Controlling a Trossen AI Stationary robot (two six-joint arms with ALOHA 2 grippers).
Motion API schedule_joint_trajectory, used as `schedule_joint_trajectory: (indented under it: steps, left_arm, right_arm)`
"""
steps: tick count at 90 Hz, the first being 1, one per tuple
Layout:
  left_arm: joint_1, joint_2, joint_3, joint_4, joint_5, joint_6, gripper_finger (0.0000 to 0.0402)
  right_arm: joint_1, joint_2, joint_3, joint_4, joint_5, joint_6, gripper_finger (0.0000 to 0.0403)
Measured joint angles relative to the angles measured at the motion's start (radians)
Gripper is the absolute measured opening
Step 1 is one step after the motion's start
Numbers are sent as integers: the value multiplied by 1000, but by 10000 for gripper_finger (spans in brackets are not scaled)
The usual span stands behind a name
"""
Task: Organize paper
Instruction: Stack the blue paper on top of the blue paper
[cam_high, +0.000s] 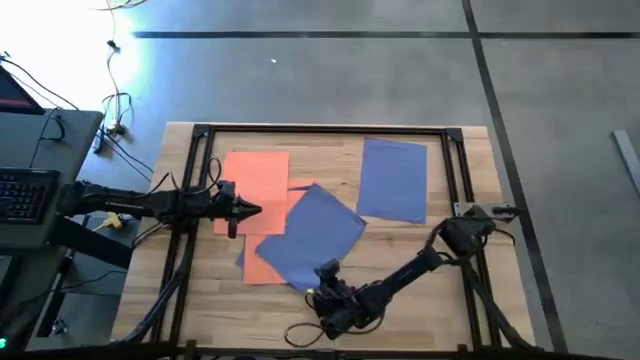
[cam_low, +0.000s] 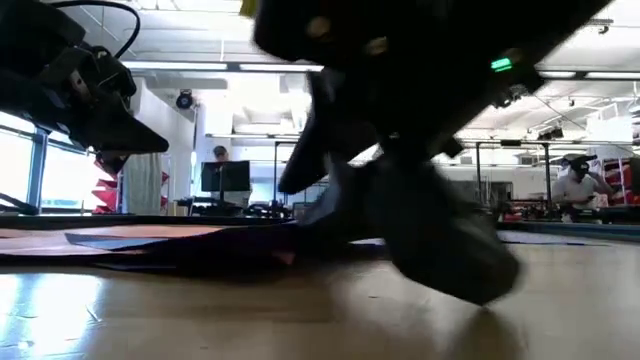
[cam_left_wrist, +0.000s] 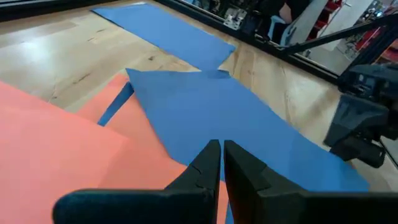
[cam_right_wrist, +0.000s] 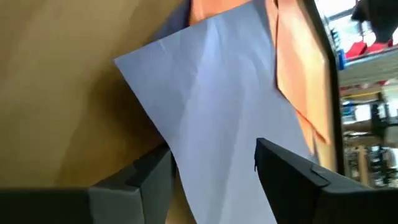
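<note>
Though thin, flat rectangular paper (cam_high: 318, 236).

Looking straight down from overhead on the whole table (cam_high: 400, 250) and both arms. Level with the tabletop, facing across into the room. Riding each wrist, close above the paper (cam_left_wrist: 217, 118). Shared by all: the tilted blue sheet (cam_high: 318, 235) mid-table.

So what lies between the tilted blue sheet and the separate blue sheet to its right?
High view: bare wooden table between the tilted blue sheet and the separate blue sheet.
</note>
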Motion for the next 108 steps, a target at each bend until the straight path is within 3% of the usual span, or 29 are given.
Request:
schedule_joint_trajectory:
  steps: [14, 26, 31, 45, 60, 71, 90, 108]
  left_arm:
    - [0, 0, 0, 0, 2, 0, 0]
    - [0, 0, 0, 0, 2, 0, 0]
    - [0, 0, 0, 0, 4, 0, 0]
    - [0, 0, 0, -1, 30, -2, 0]
    - [-1, 0, 0, -1, 31, -6, 0]
    - [-10, 0, 0, -1, 28, -6, 0]
    - [-18, 0, 0, 1, -12, 2, 0]
    - [-18, -2, 0, 9, -36, 45, 0]
  right_arm:
    - [-63, 1, -2, 65, -155, -17, 146]
    - [-76, -2, -2, 101, -189, -76, 41]
    - [-75, -8, -2, 105, -184, -102, 14]
    - [-47, -46, -5, 6, -119, -101, 2]
    - [4, -141, -6, -323, -14, -105, 0]
    - [-1, -183, -4, -620, 4, 27, 0]
    - [-85, -195, -35, -1094, 159, 292, 0]
    - [-199, -280, -213, -1090, 199, 334, 0]
